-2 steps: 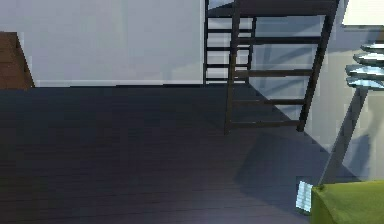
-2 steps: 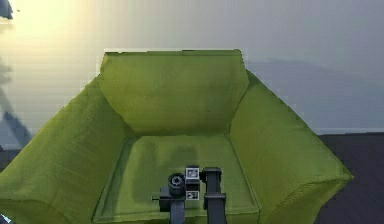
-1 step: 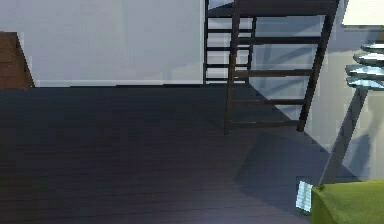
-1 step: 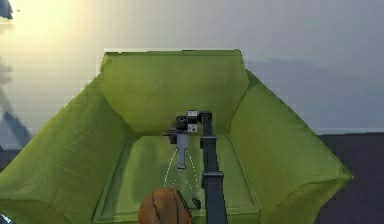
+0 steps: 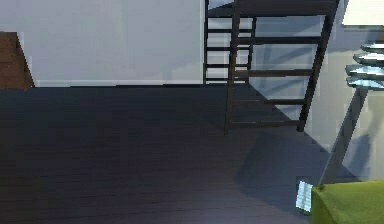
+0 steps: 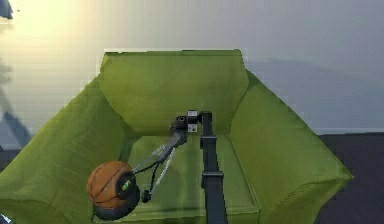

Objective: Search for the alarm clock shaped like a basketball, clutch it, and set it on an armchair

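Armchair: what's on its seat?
At the armchair, an orange basketball-shaped clock shows at the seat's front, by the gripper; whether it rests on the cushion is unclear. The arm covers a strip of seat.

**Fig. Armchair against a wall, seen from the arm side; open floor ahead.**
Arm side view: the armchair [image 6: 180, 90] backs onto the wall [image 6: 300, 30]. The arm [image 6: 212, 170] rises across its seat, and the gripper [image 6: 141, 190] reaches toward the view's left, ending at the basketball-shaped alarm clock [image 6: 110, 185] by the seat's front left corner. Forward view: a ladder-like frame [image 5: 270, 60] stands at the far wall, a floor lamp [image 5: 355, 110] to its right, and a small flat object [image 5: 303, 193] on the floor [image 5: 120, 150] just left of the armchair's corner.
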You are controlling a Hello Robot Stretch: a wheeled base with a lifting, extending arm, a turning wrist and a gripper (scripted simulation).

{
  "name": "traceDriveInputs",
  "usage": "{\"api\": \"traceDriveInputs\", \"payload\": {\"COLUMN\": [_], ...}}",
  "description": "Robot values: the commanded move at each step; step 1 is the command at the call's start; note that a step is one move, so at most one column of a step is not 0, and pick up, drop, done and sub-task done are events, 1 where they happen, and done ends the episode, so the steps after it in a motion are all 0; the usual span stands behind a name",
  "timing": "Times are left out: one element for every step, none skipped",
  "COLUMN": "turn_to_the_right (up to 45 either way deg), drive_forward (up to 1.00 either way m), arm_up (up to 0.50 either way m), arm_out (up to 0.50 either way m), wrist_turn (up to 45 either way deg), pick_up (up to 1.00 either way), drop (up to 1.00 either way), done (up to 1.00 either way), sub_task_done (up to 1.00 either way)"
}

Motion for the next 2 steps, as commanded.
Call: {"api": "traceDriveInputs", "payload": {"turn_to_the_right": [0.0,0.0], "drive_forward": [0.0,0.0], "arm_up": [0.0,0.0], "arm_out": [0.0,0.0], "wrist_turn": [45.0,45.0], "pick_up": [0.0,0.0], "drop": [0.0,0.0], "done": [0.0,0.0], "sub_task_done": [0.0,0.0]}}
